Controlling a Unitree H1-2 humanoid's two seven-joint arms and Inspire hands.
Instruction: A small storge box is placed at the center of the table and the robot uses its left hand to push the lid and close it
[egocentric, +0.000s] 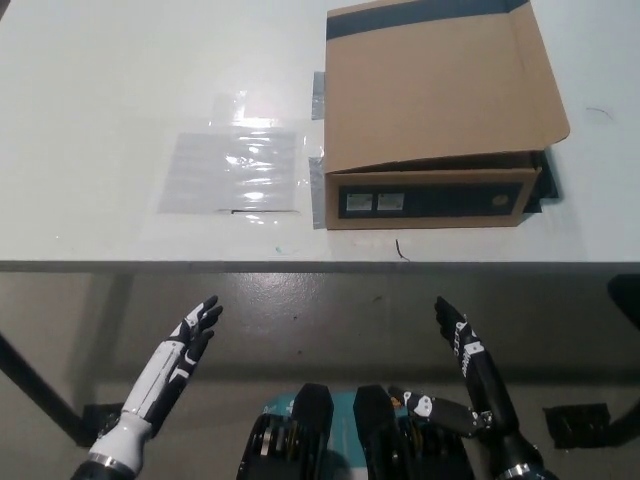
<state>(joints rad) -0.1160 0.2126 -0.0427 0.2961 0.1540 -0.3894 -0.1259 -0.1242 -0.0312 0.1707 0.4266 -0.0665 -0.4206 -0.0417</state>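
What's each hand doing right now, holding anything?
Left hand: open, holding nothing, below the table edge.
Right hand: open, holding nothing, also below the table edge.

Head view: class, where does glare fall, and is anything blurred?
Head view: glare brightens the plastic sheet and the table beyond it; the box casts a dark shadow at its right end; both hands, left and right, look sharp, no motion blur.

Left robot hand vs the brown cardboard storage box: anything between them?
Head view: nothing blocks the way. Between the white left robot hand below the table and the brown cardboard storage box lie only the white table's front edge and bare tabletop.
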